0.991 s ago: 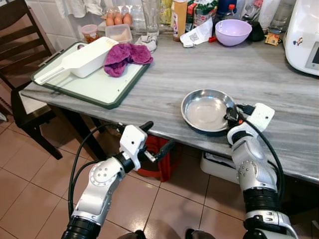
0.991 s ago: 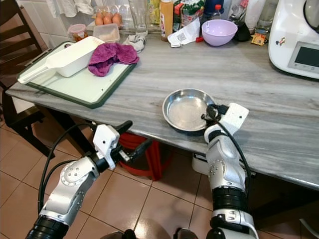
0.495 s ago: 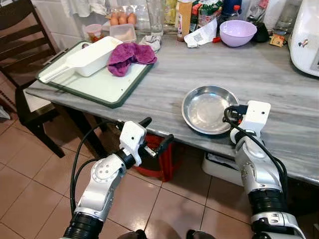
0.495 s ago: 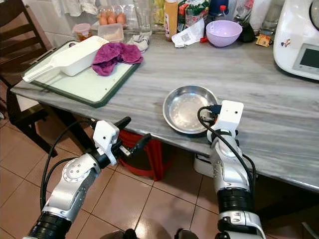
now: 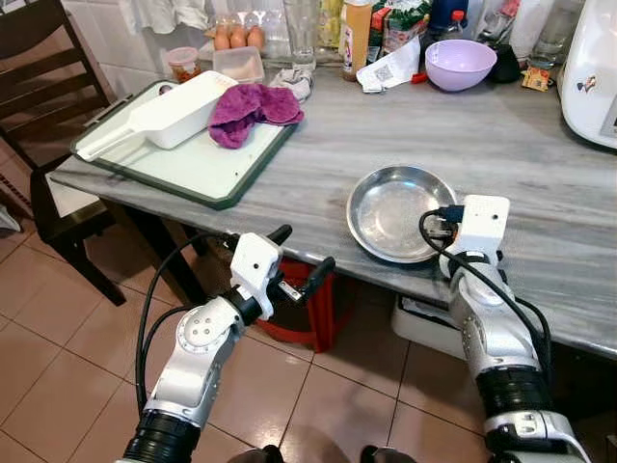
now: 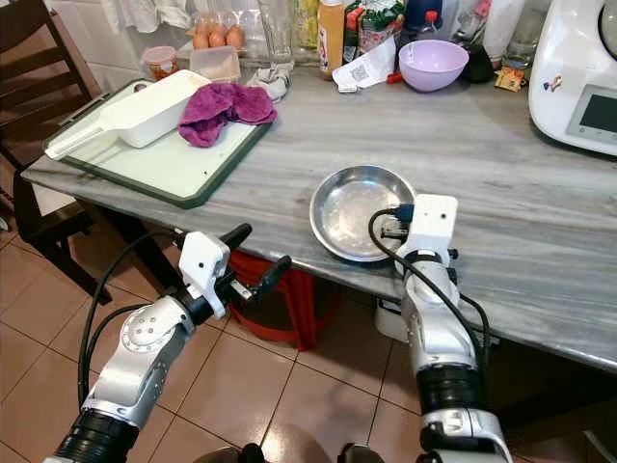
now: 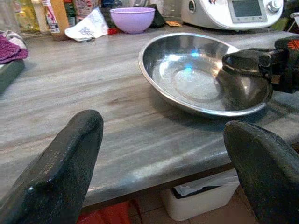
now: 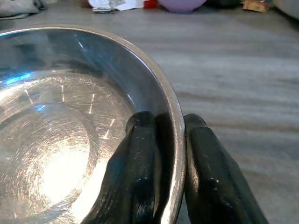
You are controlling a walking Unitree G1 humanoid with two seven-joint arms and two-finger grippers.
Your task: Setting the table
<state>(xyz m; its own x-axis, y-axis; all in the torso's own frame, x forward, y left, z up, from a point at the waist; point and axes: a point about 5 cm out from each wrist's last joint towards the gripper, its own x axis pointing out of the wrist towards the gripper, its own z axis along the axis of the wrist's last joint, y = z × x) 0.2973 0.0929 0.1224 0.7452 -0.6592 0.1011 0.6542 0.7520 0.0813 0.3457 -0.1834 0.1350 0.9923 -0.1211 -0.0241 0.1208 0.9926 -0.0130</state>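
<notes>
Bowl (image 5: 397, 210) has slid slightly left on the desk (image 5: 540, 174).
Right gripper (image 8: 169, 140) jaws clamp its rim; left gripper (image 5: 301, 260) jaws apart.

Head eyes look down; wrist views share the steel bowl (image 7: 205, 70)

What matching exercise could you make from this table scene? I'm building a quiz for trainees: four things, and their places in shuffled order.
Things:
1. metal bowl
2. purple cloth
3. lilac bowl
4. left gripper

Places:
A. at the back of the table, among bottles
B. in front of the table edge, over the floor, open
C. near the front edge, rim pinched by the right gripper
D. on the green-rimmed tray

Pairs: 1-C, 2-D, 3-A, 4-B
</notes>
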